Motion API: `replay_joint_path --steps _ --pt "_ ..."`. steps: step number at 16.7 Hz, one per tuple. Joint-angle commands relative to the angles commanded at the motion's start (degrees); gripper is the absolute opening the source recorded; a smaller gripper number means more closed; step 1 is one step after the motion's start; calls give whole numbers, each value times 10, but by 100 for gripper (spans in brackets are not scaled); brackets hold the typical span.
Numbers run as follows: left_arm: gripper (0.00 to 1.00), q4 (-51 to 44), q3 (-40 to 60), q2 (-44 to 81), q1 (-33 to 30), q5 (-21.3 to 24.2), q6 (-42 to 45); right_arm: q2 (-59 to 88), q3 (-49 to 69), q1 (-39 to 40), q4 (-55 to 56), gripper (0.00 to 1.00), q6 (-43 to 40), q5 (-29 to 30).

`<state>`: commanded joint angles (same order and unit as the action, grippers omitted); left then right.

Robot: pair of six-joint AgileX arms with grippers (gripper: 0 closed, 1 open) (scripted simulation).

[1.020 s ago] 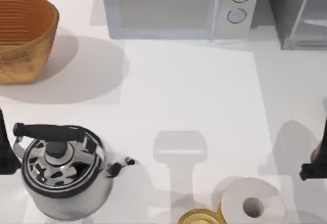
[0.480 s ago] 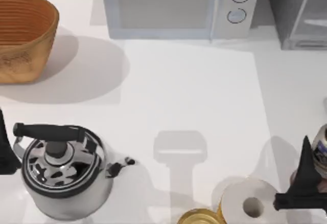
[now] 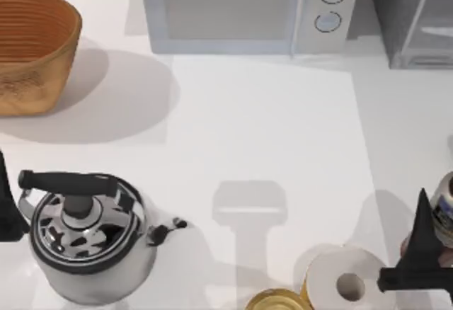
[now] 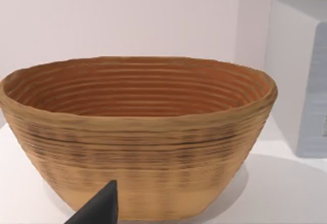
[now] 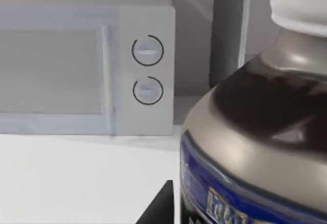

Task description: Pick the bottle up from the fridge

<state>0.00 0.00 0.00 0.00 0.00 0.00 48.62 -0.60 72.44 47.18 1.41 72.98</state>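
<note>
My right gripper sits low at the right edge of the bench, one dark finger spiking up beside the bottle. Fingers closed around it or only alongside? I cannot tell; the wrist view has the bottle looming right up against me, white cap above, grey shoulder, dark body, blue label band, with one fingertip just beside it. So the bottle lies immediately ahead of my right fingers, standing upright, long axis vertical, out on the bench's right side and well apart from the fridge in the far right corner. My judgement: this is the right arm's job entirely, and the coming move turns on staying square to that upright axis. Just beside me, the paper roll and the gold tin crowd the near edge. My left gripper is parked at the left edge by the kettle, its finger facing the basket.
</note>
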Motion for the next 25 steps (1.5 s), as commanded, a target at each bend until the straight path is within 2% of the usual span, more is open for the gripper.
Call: replay_joint_path --steps 4,11,17,23,25 --pt "100 0 0 0 0 0 0 88 -3 -70 83 0 7 -59" --pt "100 0 0 0 0 0 0 365 -8 -185 329 0 16 -170" --pt "100 0 0 0 0 0 0 479 -11 -187 489 0 -4 -181" --pt "100 0 0 0 0 0 0 482 -10 -185 502 0 -7 -179" --pt "100 0 0 0 0 0 0 482 -10 -185 502 15 -7 -179"
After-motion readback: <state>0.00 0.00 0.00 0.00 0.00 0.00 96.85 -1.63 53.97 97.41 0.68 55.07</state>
